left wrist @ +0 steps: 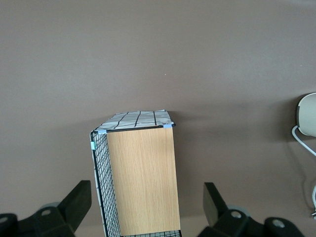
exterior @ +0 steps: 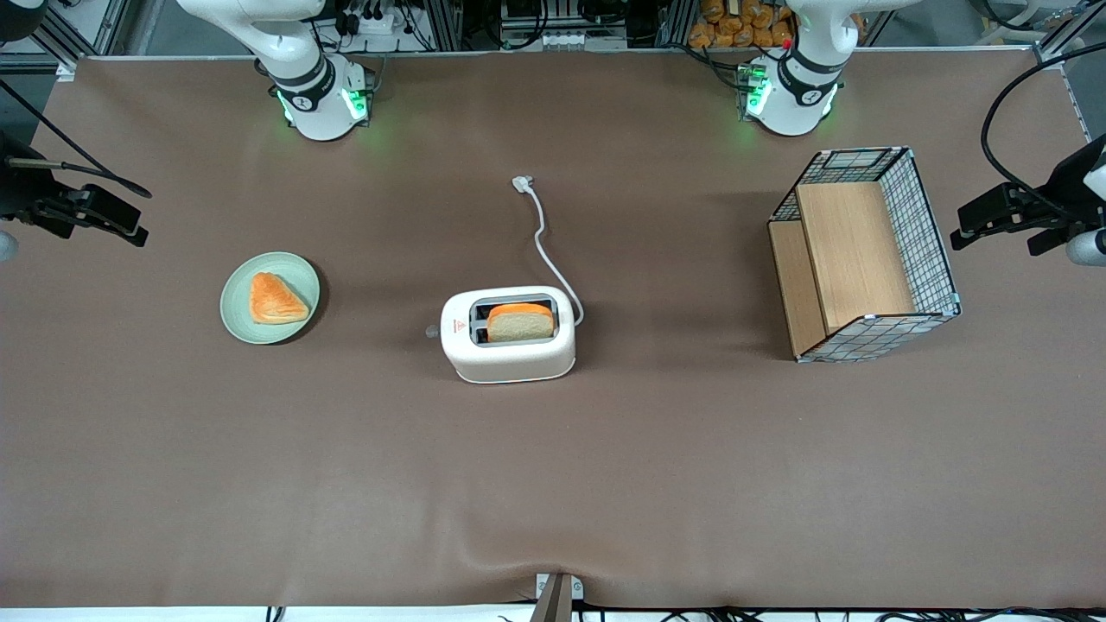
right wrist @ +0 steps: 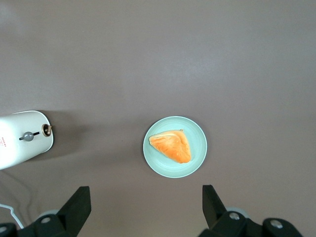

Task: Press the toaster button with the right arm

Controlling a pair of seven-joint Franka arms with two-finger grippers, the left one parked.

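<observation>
The white toaster (exterior: 508, 345) stands mid-table with a bread slice (exterior: 520, 321) in one slot. Its small pale grey button (exterior: 431, 331) sticks out of the narrow end that faces the working arm's end of the table. In the right wrist view the toaster (right wrist: 19, 140) shows end-on, with the grey button (right wrist: 28, 136) on a dark slit and a small brownish knob (right wrist: 47, 130) beside it. My right gripper (right wrist: 145, 205) is open and empty. It hangs high above the table near the green plate (right wrist: 197, 153), well apart from the toaster. In the front view the gripper (exterior: 121, 216) is at the working arm's end.
The green plate (exterior: 233, 311) holds a triangular toast piece (exterior: 275, 299) between the gripper and the toaster. The toaster's white cord (exterior: 544, 233) runs toward the arm bases. A wire-mesh basket with wooden panels (exterior: 864, 250) lies toward the parked arm's end of the table and also shows in the left wrist view (left wrist: 140, 177).
</observation>
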